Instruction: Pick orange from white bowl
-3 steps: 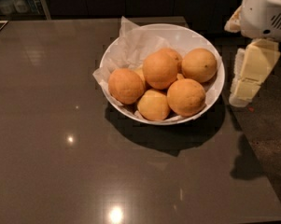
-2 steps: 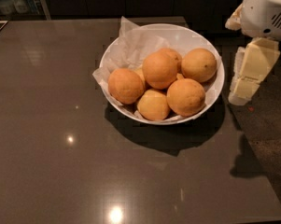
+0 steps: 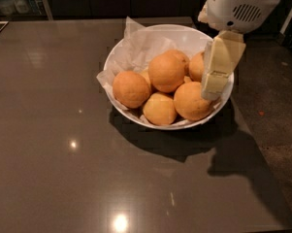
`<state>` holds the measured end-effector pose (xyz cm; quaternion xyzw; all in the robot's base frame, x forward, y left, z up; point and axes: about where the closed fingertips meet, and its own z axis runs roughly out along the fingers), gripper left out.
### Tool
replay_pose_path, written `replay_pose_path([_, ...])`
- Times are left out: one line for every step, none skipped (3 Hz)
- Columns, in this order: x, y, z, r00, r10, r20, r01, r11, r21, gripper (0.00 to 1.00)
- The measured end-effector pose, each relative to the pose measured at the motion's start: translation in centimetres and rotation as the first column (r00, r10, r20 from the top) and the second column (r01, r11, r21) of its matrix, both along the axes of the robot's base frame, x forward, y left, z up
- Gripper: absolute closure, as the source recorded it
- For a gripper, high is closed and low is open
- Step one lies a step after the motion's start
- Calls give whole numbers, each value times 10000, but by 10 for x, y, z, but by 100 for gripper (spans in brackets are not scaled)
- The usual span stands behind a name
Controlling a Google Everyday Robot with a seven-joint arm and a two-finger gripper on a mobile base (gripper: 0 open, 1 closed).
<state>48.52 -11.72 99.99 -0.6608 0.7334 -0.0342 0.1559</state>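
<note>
Leftward from beside the bowl, the gripper point(image 3: 211, 89) has come over the right side of the single white bowl point(image 3: 184, 32), its tip against the orange point(image 3: 188, 101) lying front right; the jaws are open. Six oranges point(image 3: 166, 73) in all show, two partly hidden, on crinkled paper point(image 3: 136, 47), on the dark worktop point(image 3: 53, 144).
</note>
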Motion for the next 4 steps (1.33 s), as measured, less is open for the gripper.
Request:
replay_pose_path([7, 29, -1, 9991, 400, -146, -402, 9991, -122, 2])
replay_pose_path([13, 47, -2, 9980, 559, -279, -564, 9983, -161, 5])
replay_pose_path([19, 56, -4, 9980, 476, -425, -482, 9987, -134, 13])
replay_pose_path([27, 59, -10, 9975, 322, -628, -330, 9994, -113, 16])
